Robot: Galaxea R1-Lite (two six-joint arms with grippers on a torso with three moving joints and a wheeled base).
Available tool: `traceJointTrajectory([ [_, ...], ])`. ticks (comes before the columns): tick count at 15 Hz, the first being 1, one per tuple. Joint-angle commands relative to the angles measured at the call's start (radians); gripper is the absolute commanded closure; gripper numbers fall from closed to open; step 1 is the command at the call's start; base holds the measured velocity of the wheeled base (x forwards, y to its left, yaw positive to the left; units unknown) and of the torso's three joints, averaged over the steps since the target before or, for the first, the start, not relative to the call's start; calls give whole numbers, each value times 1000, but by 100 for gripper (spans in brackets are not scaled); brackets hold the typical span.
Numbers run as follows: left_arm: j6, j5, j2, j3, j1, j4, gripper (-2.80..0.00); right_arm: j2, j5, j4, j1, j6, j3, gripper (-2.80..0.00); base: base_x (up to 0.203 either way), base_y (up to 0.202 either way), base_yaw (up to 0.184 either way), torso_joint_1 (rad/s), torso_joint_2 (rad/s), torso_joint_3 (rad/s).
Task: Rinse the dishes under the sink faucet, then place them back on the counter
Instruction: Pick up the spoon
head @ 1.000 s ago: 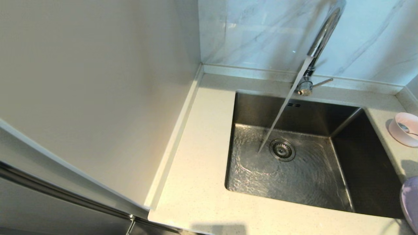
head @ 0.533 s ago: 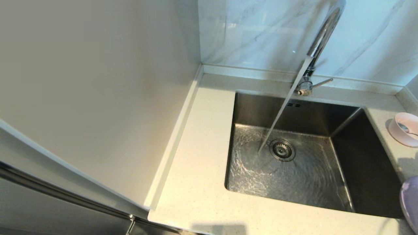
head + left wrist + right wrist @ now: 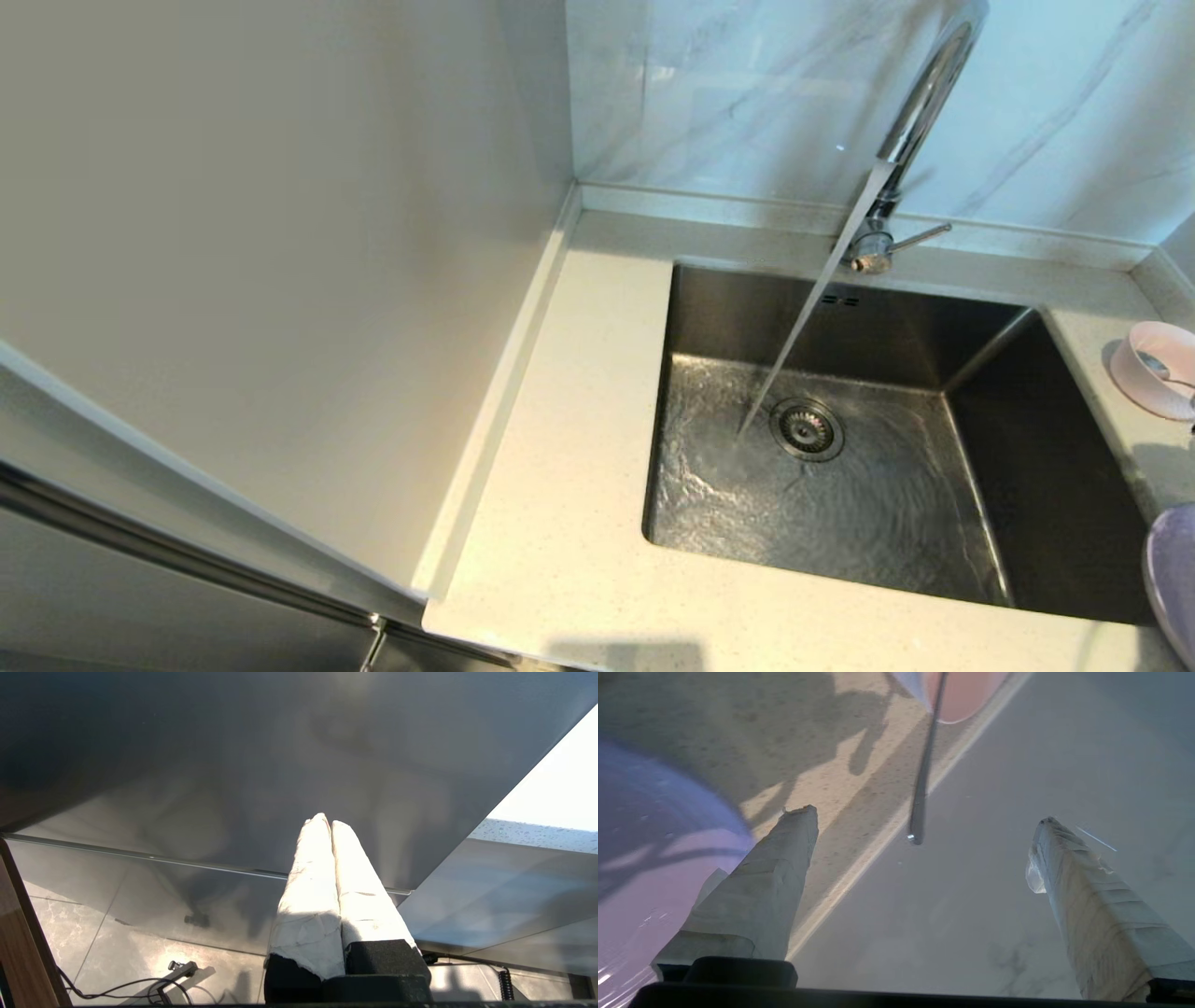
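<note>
While water runs from the faucet (image 3: 920, 103) into the sink (image 3: 840, 504), the speckled worktop (image 3: 560, 523) wraps the basin, walled on the left. Bowl (image 3: 1156, 369) with spoon (image 3: 922, 779) and plate (image 3: 1174, 579) sit on the narrow right strip. Right hand (image 3: 924, 826) hovers there, released wide; left hand (image 3: 325, 823) hangs clenched in front of the grey panel.

The rectangular brushed stainless-steel sink (image 3: 990, 448) lies open, crossed only by the slanting water stream (image 3: 803, 327) from the tall chrome gooseneck faucet (image 3: 920, 112). On the cream speckled counter (image 3: 560, 523) to the right, 1 small pale-pink bowl (image 3: 1153, 369) and 1 pale lilac plate (image 3: 1174, 574) flank a bare gap.
</note>
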Motion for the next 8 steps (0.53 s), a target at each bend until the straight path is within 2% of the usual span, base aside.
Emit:
traceJointTrajectory([
  [1,0,0,0,0,0,0,0,36,-24,-51,12,-7,0,-280,0,0,0,0,0,0],
  [6,0,0,0,0,0,0,0,80,-57,-66,25,-5,-8,-280,0,0,0,0,0,0],
  [8,0,-1,0,0,0,0,0,107,-68,-127,27,-6,-7,-280,0,0,0,0,0,0],
])
